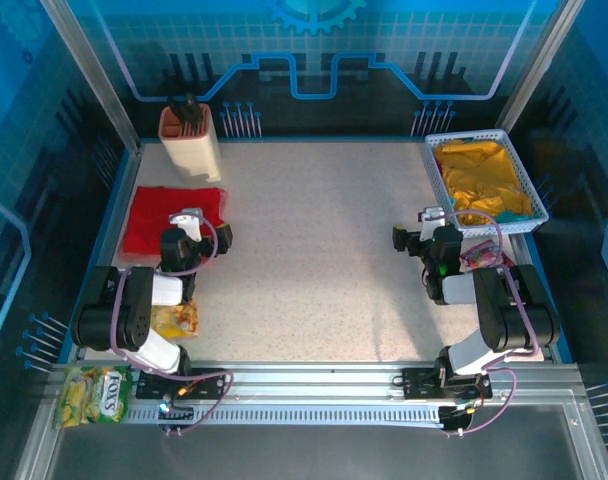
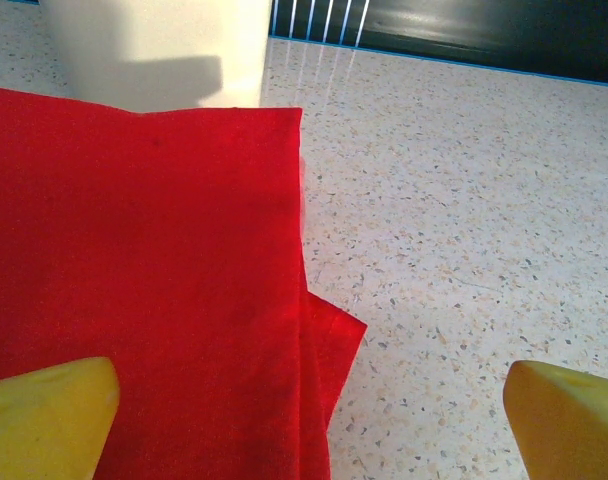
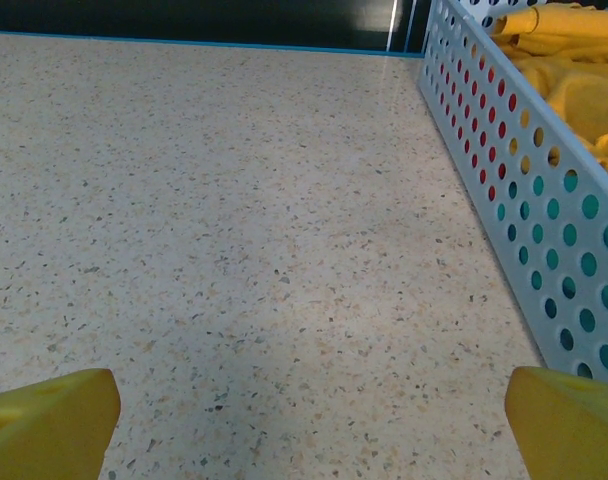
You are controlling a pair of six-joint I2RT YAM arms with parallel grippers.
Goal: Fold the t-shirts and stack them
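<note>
Red t-shirt (image 1: 149, 215) lies folded (left tool (image 1: 189, 218) hides part).

The top view looks steeply down from above and behind the arms, taking in the whole table (image 1: 314, 250). Each wrist view sits low and close to the tabletop and faces far. The left one covers the red shirt (image 2: 134, 280) at far left and the right one the basket (image 3: 524, 200) at far right, both also seen from above.

Legible text: "FOX'S", in pale letters on a green sweets bag (image 1: 92, 393) lying just left of the left arm's base (image 1: 156, 350), off the bench edge. A yellow packet (image 1: 174, 320) just beyond that base carries print too small to read.
</note>
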